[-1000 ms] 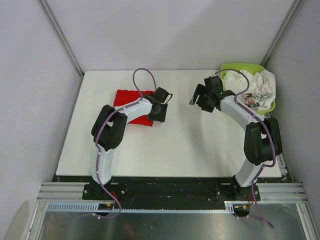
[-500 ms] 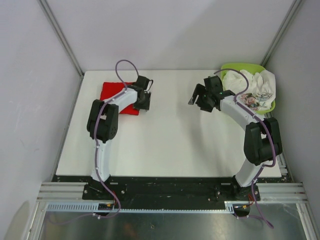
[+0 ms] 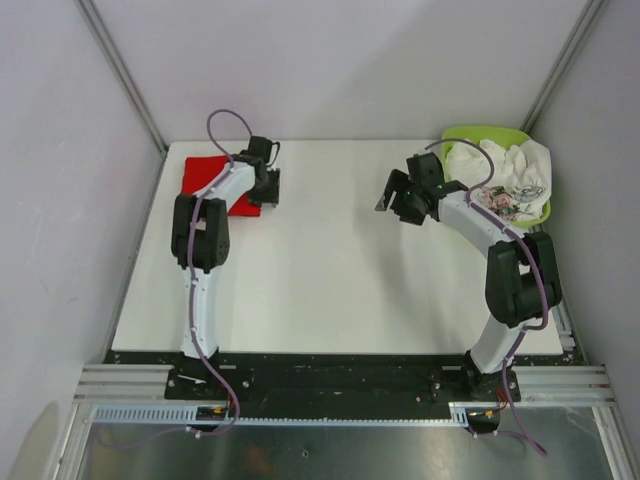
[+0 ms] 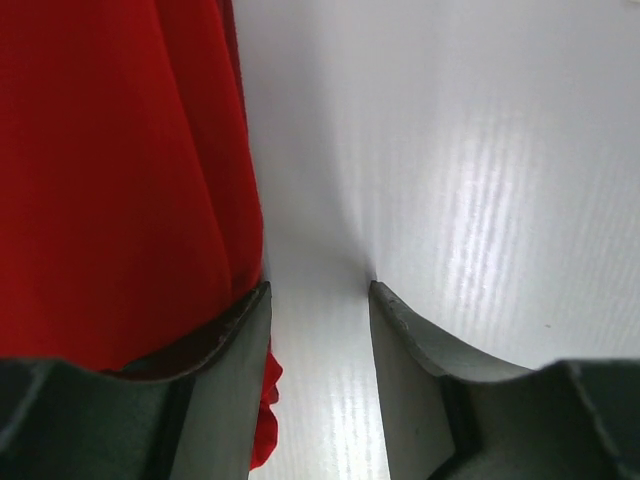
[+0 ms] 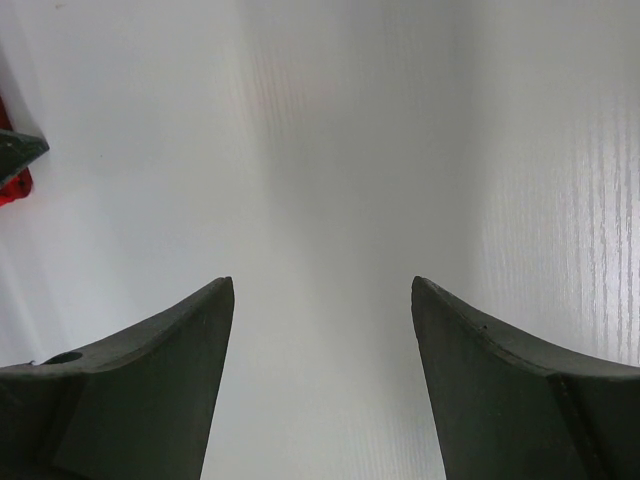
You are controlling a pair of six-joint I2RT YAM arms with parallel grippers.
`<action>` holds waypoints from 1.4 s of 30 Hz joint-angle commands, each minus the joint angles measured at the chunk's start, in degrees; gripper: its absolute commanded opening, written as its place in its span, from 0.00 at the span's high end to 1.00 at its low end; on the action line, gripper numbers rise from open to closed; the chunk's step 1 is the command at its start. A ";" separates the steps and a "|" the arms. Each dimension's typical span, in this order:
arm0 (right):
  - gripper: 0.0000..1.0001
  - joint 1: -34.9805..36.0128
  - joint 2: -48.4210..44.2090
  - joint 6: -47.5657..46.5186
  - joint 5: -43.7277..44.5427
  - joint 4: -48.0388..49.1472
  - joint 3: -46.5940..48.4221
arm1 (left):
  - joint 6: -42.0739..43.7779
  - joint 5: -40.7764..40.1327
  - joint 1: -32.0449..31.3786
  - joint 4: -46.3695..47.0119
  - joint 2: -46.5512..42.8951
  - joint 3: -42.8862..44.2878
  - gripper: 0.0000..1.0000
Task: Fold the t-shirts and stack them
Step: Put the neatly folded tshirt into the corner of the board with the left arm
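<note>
Left gripper (image 3: 265, 186) low over the far left part of the table, jaws about half apart, gripping nothing, only bare white surface between them. Right gripper (image 3: 389, 190) held above the middle-right of the table, jaws spread wide, likewise empty, plain tabletop beneath in the wrist view. White table (image 3: 330, 280) filling the work area, pale walls (image 3: 330, 70) on three sides. Lime-green basket (image 3: 487, 132) at the far right corner, heaped with crumpled white cloth (image 3: 515, 165) spilling over the rim, some print on it too small to read. Red t-shirt (image 3: 203, 172) folded into a flat rectangle at the far left corner, well apart from the basket, partly hidden under the left arm (image 3: 200, 240). Impossible to tell from above whether one garment or two stacked. Close up from the left wrist: soft lengthwise creases in the red cloth, a darker red strip along its right edge, bare table beside it. One finger (image 4: 232, 380) of the left gripper set over the shirt's edge, a bit of red poking out below it, the other finger on the bare side, clear of the cloth. Small sliver of red at the left border of the right wrist view, a dark tip (image 5: 18, 152) just above it.
</note>
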 commanded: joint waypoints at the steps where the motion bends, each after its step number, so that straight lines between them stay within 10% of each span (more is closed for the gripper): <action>1: 0.24 -0.45 0.31 -1.21 -0.50 1.43 -0.04 | 2.90 -0.82 3.60 -2.01 1.17 3.07 0.50; 22: 0.23 -3.43 -1.16 -2.21 -0.03 1.32 0.08 | -0.98 6.50 -1.42 -2.42 -6.66 0.83 0.49; 42: 0.20 4.47 -19.43 -2.37 4.14 -6.27 -4.00 | -18.20 -0.99 -21.47 7.10 -48.23 -36.47 0.22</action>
